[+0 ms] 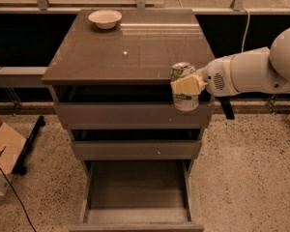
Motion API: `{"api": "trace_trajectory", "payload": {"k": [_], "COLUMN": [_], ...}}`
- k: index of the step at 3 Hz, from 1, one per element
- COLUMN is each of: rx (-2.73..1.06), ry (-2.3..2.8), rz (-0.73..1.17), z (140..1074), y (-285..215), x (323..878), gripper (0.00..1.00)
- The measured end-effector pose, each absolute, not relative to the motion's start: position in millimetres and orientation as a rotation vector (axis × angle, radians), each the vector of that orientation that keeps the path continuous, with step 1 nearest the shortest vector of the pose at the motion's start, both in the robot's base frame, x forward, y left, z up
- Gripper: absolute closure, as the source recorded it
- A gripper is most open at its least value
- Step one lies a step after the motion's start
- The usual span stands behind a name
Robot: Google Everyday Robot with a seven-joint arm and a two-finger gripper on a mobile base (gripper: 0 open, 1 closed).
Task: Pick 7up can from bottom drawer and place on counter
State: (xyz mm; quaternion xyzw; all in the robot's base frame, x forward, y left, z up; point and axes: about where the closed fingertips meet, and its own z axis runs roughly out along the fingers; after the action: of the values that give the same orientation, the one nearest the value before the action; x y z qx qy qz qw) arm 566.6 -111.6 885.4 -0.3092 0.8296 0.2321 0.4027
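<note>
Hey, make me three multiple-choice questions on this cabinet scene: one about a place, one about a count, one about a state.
1. Where is the green and white 7up can? A on the floor; B in the two-finger gripper beside the glossy grey-brown counter's front right edge; C inside the middle drawer.
2. How many drawers does the cabinet have? A two; B four; C three.
3. The deep, lowest bottom drawer is: A pulled out; B pushed shut; C removed.
Answers: B, the gripper's shut on the can there; C, three fronts are stacked; A, its bare inside shows.
</note>
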Motion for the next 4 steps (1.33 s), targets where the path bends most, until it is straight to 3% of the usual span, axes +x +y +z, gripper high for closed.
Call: {"api": "trace_trajectory", "payload": {"k": [4], "rx": [-0.679], "ry": [1.798], "rz": [0.649], "z": [910], "y": [-128], "x": [715], "gripper": [1.0]}}
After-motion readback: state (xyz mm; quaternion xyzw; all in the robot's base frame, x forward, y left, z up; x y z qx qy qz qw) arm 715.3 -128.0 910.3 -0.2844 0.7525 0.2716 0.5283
